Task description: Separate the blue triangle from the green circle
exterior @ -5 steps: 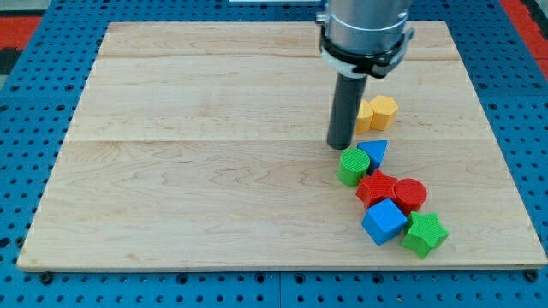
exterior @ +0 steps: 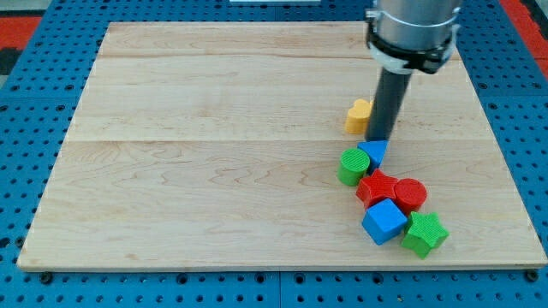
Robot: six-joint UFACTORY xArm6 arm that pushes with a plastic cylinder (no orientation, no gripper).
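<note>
The blue triangle point(exterior: 375, 154) lies at the view's right of centre, touching the green circle point(exterior: 352, 166) on its left. My tip point(exterior: 379, 139) stands just above the blue triangle's top edge, close to or touching it. The rod hides the blocks behind it.
A yellow block point(exterior: 358, 115) shows to the left of the rod; a second yellow block is hidden behind it. Below the triangle sit a red star-like block point(exterior: 376, 187), a red cylinder point(exterior: 411, 194), a blue cube point(exterior: 384, 222) and a green star point(exterior: 425, 233).
My tip moved to the view's right, from above the green circle to above the blue triangle. The rod now covers the yellow hexagon block. The blocks have not visibly moved.
</note>
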